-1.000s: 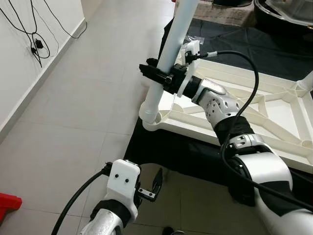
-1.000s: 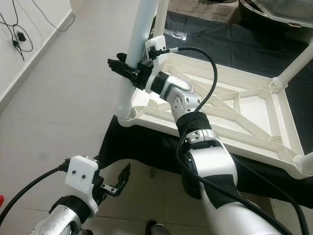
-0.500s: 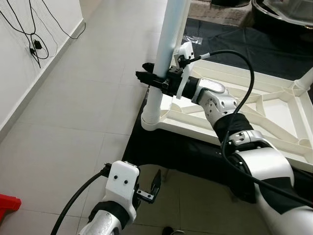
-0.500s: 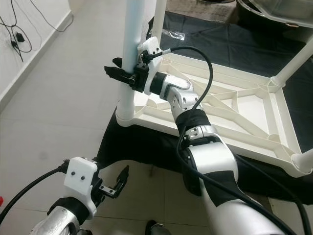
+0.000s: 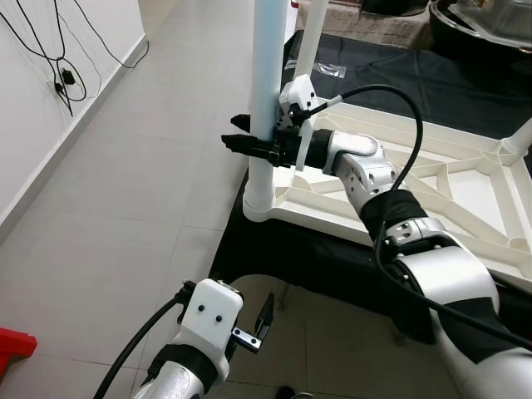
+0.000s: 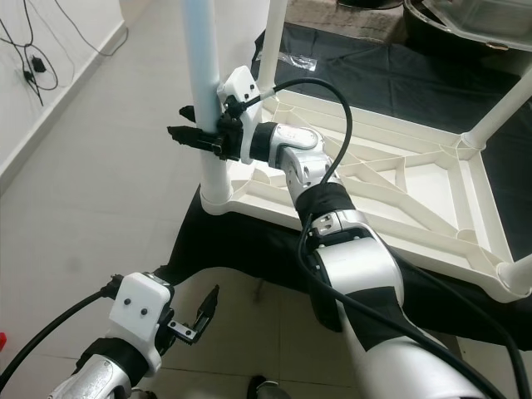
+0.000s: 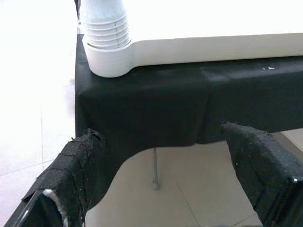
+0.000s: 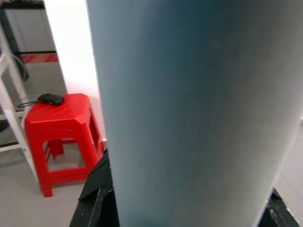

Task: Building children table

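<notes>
A white children's tabletop (image 5: 465,191) lies upside down on a black cloth (image 5: 274,249). One white table leg (image 5: 266,83) stands upright in the near left corner socket (image 5: 260,204). My right gripper (image 5: 249,143) is shut on this leg a little above the socket; the leg (image 8: 189,113) looms close in the right wrist view. Three more legs rise at the far left corner (image 5: 312,33) and both right corners (image 5: 519,137). My left gripper (image 7: 165,175) hangs open low in front of the cloth's edge, holding nothing, its fingers (image 7: 75,165) facing the socket (image 7: 106,52).
A wall with dangling cables (image 5: 58,75) runs along the left, with bare tiled floor between it and the cloth. A red stool (image 8: 61,127) appears in the right wrist view. A red object (image 5: 12,345) lies at the bottom left. A dark tub (image 5: 482,25) stands at the back right.
The leg held by my right gripper has swung from leaning right to standing upright in its socket. The gripper moved left with it. My left arm has barely moved.
</notes>
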You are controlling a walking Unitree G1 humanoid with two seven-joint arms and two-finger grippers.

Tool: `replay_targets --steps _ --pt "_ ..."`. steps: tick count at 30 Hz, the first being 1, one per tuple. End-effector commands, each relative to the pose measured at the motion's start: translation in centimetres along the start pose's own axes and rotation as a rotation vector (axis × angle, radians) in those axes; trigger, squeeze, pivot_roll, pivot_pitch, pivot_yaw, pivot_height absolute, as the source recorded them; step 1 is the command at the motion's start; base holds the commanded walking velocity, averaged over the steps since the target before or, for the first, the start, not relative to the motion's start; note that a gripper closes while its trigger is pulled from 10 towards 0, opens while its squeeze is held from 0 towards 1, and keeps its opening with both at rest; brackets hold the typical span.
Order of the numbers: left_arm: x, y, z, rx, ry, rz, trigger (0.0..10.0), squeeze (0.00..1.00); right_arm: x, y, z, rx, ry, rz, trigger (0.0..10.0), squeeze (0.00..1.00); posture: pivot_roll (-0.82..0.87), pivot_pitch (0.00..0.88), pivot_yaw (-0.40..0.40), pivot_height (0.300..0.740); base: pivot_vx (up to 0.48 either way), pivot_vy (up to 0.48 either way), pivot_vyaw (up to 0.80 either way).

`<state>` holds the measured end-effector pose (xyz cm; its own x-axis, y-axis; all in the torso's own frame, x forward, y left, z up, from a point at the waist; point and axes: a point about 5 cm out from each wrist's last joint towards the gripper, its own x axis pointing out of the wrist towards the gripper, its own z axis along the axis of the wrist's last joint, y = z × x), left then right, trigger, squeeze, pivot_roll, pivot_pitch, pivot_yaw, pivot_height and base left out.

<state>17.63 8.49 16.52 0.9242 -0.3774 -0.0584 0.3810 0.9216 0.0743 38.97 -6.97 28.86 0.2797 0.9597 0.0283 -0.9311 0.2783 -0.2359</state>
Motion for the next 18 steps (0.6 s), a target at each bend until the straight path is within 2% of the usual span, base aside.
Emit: replay_targets --steps 1,5,6,11,15,17,18 --pt "-0.3 -0.3 -0.1 0.002 0.005 -0.012 10.0 0.0 -0.3 1.4 -4.7 0.153 0.118 0.051 10.0 0.0 0.13 0.234 -0.137 0.74 0.0 0.0 0.0" --pt "-0.3 -0.3 -0.2 0.004 0.007 -0.012 10.0 0.0 -0.1 1.8 -4.8 0.188 0.098 0.094 10.0 0.0 0.14 0.231 -0.139 0.74 0.0 0.0 0.0" --pt "-0.4 -0.3 -0.2 0.004 0.008 -0.011 10.0 0.0 -0.2 2.1 -4.9 0.205 0.088 0.139 10.0 0.0 0.14 0.23 -0.139 0.74 0.0 0.0 0.0" --pt "-0.4 -0.4 -0.2 0.005 0.007 -0.01 10.0 0.0 -0.4 2.2 -5.0 0.219 0.084 0.175 10.0 0.0 0.14 0.228 -0.14 0.74 0.0 0.0 0.0" --pt "-0.5 -0.4 -0.2 0.007 0.008 -0.01 10.0 0.0 -1.2 2.4 -5.3 0.282 0.031 0.222 10.0 0.0 0.15 0.228 -0.137 0.74 0.0 0.0 0.0" --pt "-0.6 -0.3 -0.2 0.007 0.009 -0.008 10.0 0.0 -1.6 2.7 -5.6 0.28 0.013 0.268 10.0 0.0 0.15 0.23 -0.135 0.74 0.0 0.0 0.0" --pt "-0.6 -0.3 -0.2 0.007 0.01 -0.006 10.0 0.0 -1.7 2.9 -6.0 0.269 0.038 0.29 10.0 0.0 0.15 0.23 -0.135 0.74 0.0 0.0 0.0"
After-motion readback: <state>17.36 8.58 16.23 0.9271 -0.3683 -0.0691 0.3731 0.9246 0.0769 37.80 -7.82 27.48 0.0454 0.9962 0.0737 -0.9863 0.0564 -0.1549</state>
